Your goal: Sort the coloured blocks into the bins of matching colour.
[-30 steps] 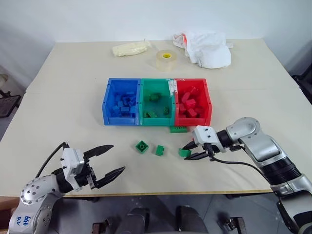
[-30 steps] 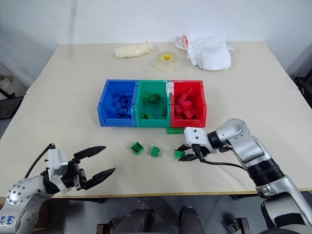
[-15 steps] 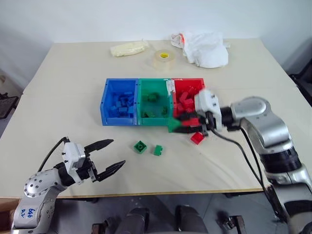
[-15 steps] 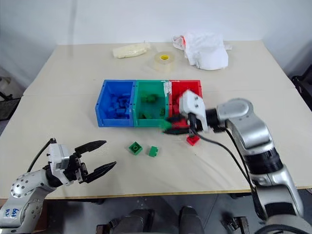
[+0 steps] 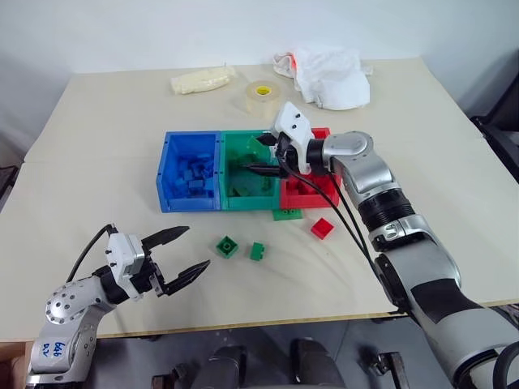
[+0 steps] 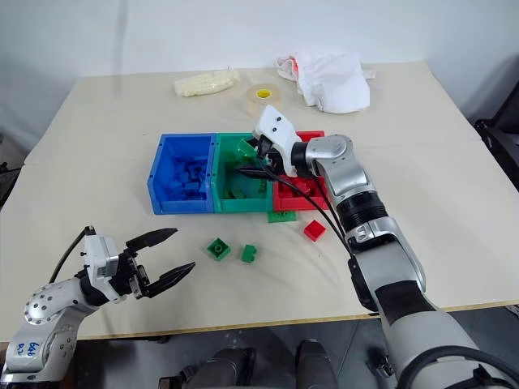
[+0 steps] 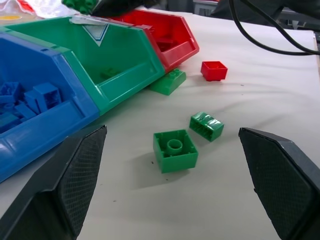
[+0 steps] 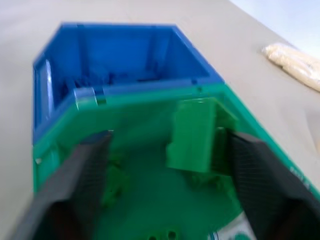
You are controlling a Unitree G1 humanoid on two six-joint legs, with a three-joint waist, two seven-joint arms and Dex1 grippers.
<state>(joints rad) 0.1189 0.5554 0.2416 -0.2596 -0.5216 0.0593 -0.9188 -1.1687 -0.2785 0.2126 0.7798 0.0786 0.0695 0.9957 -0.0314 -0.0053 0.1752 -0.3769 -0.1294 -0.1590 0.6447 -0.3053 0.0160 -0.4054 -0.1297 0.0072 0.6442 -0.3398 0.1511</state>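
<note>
Green block [image 8: 192,136] sits between the right gripper's [image 5: 261,160] parted jaws, over the green bin [image 5: 233,146]; whether it is falling or already resting on the pile cannot be told. Confirm it lies inside before withdrawing, and lift clear of the bin wall. Left gripper [image 5: 180,254] stands wide open near two green blocks [image 5: 227,246] on the table [image 5: 97,138].

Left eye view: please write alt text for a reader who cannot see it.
The right tool hangs open over the green bin, joined between blue and red bins. Three green blocks and a red block lie on the table in front; the left tool waits open.
</note>
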